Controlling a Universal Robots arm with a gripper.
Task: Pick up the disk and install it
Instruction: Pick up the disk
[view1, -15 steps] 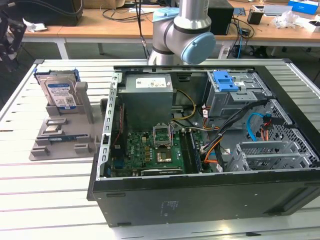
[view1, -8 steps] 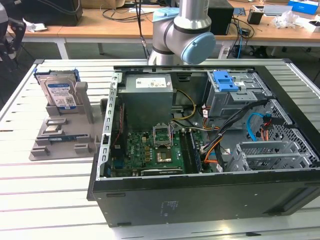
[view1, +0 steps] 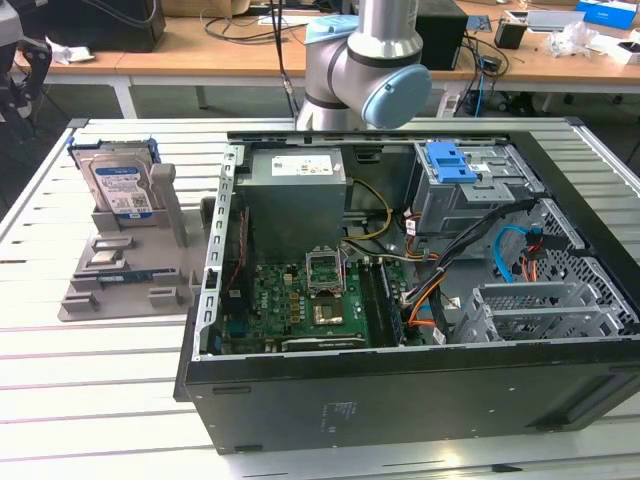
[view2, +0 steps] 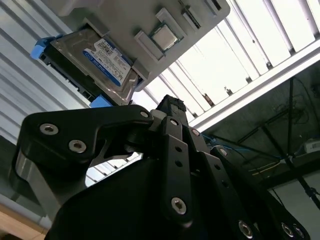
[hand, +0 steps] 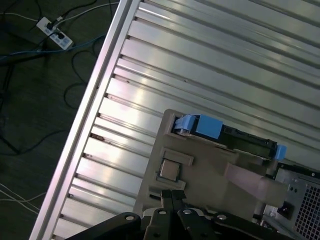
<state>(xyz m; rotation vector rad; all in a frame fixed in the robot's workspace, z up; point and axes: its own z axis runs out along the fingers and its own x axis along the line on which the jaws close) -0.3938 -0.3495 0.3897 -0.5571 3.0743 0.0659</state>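
Observation:
The disk (view1: 120, 185) is a silver hard drive with a white-and-blue label in a blue carrier. It stands on edge in a grey holder (view1: 130, 270) on the slatted table, at the exterior view's left. In both wrist views the disk (view2: 95, 60) (hand: 240, 137) sits in that holder, well apart from my gripper. The black gripper (hand: 172, 194) (view2: 170, 102) hangs high up, beyond the holder's left side. Its fingertips are together, with nothing between them. In the exterior view the gripper (view1: 25, 80) is at the far upper left, beyond the disk.
An open computer case (view1: 400, 300) lies on the table at the exterior view's right. Inside are a grey power-supply box (view1: 295, 190), a motherboard (view1: 310, 300) and a metal drive cage with a blue latch (view1: 450, 165). The table edge (hand: 95, 95) borders a floor with cables.

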